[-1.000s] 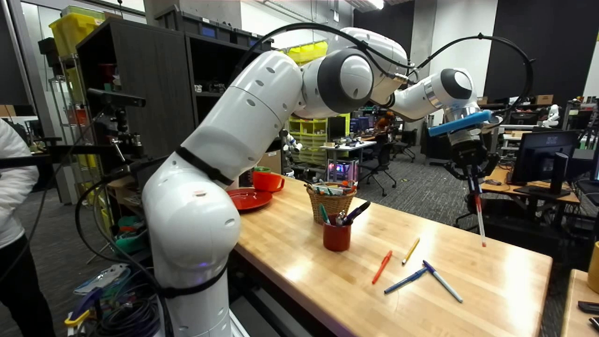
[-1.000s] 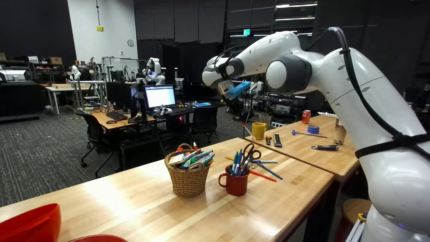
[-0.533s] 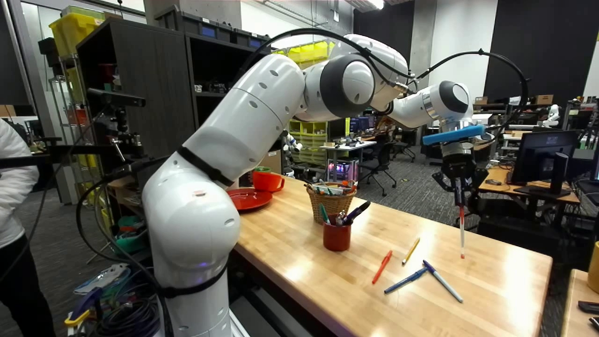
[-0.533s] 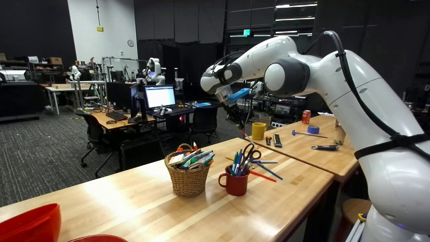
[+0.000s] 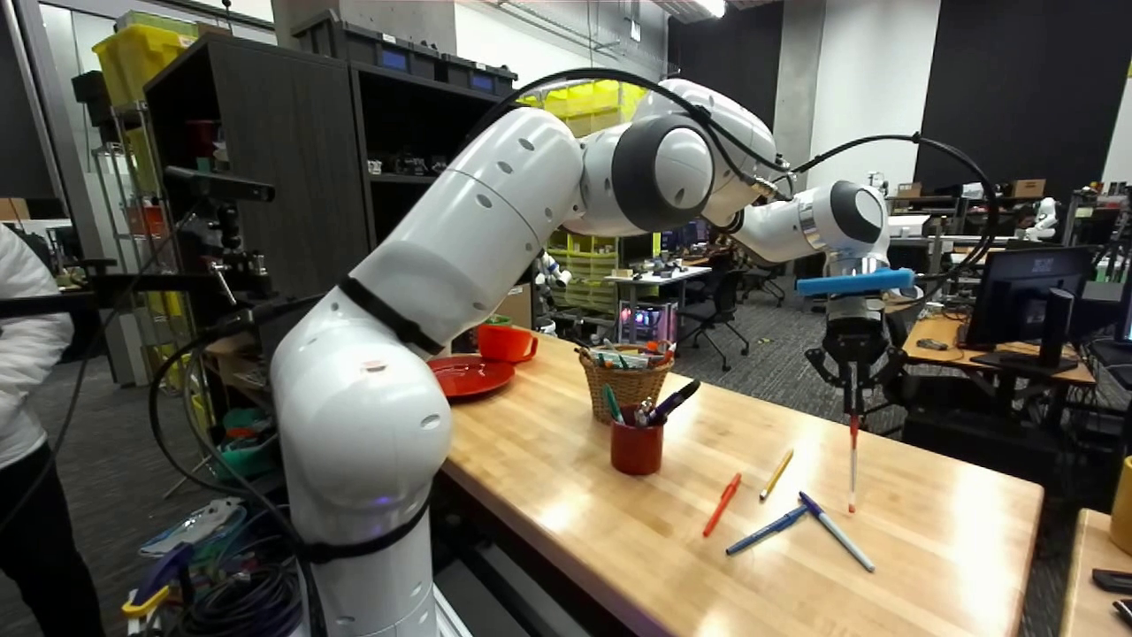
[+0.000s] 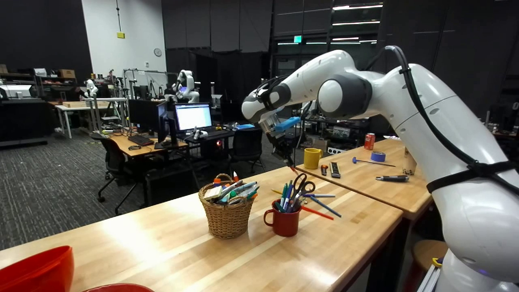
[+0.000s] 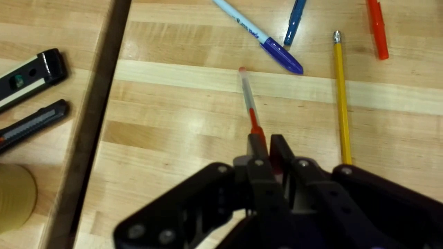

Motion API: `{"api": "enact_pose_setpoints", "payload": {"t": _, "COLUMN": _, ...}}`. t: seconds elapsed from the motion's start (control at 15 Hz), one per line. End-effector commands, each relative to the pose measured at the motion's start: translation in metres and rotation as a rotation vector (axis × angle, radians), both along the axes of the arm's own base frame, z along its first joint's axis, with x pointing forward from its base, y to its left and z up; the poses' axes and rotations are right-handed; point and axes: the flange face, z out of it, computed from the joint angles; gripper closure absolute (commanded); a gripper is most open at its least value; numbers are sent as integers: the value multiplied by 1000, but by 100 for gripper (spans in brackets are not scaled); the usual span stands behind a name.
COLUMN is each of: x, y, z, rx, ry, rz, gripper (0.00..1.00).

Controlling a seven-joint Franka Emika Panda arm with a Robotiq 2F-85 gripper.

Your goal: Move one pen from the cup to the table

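Observation:
The pen (image 5: pixel 852 469) is thin, with a red part, a clear barrel and a reddish end. My gripper (image 5: pixel 853 409) is shut on it, and it hangs nearly upright over the right part of the table (image 5: pixel 566 469). In the wrist view the pen (image 7: pixel 249 98) sticks out past the fingertips (image 7: pixel 266 140); I cannot tell whether its lower end touches the table. In an exterior view only a red bit of the pen (image 6: pixel 293 170) shows, its end hidden behind scissors. The red cup (image 5: pixel 636 453), a mug with a handle (image 6: pixel 285 224), stands upright with several pens and scissors.
Near the pen lie a yellow pencil (image 5: pixel 776 475), a red-orange pen (image 5: pixel 722 504), a dark blue pen (image 5: pixel 767 531) and a pale pen with blue cap (image 5: pixel 836 531). A wicker basket (image 6: pixel 228 221) stands beside the cup. A second table (image 6: pixel 357 190) adjoins across a gap.
My gripper has come down with the pen held, moving left in an exterior view. The pen has gone from tilted to nearly upright. The cup and loose pens have not moved.

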Motion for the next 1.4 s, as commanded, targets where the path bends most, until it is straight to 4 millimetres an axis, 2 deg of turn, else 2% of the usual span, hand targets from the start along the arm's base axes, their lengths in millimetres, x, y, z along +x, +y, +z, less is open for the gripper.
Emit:
{"api": "enact_pose_setpoints", "payload": {"t": 0.0, "x": -2, "y": 0, "z": 0, "rx": 40, "ry": -4, "rz": 22, "gripper": 97}}
{"api": "enact_pose_setpoints", "payload": {"t": 0.2, "x": -3, "y": 1, "z": 1, "rx": 47, "ry": -6, "rz": 29, "gripper": 97}}
{"api": "enact_pose_setpoints", "payload": {"t": 0.27, "x": -3, "y": 1, "z": 1, "rx": 50, "ry": -6, "rz": 32, "gripper": 65}}
{"api": "enact_pose_setpoints", "payload": {"t": 0.33, "x": -3, "y": 1, "z": 2, "rx": 52, "ry": -7, "rz": 35, "gripper": 64}}
{"api": "enact_pose_setpoints", "payload": {"t": 0.47, "x": -3, "y": 2, "z": 4, "rx": 60, "ry": -13, "rz": 40, "gripper": 54}}
{"api": "enact_pose_setpoints", "payload": {"t": 0.73, "x": -3, "y": 5, "z": 20, "rx": 89, "ry": -35, "rz": 51, "gripper": 27}}
{"api": "enact_pose_setpoints", "payload": {"t": 0.87, "x": -6, "y": 7, "z": 36, "rx": 117, "ry": -54, "rz": 43, "gripper": 13}}
{"api": "enact_pose_setpoints", "payload": {"t": 1.0, "x": -10, "y": 10, "z": 62, "rx": 155, "ry": -90, "rz": 40, "gripper": 1}}
{"api": "enact_pose_setpoints", "payload": {"t": 1.13, "x": -20, "y": 10, "z": 91, "rx": 223, "ry": -128, "rz": 30, "gripper": 0}}
{"api": "enact_pose_setpoints", "payload": {"t": 1.33, "x": -46, "y": 5, "z": 132, "rx": 324, "ry": -174, "rz": 20, "gripper": 0}}
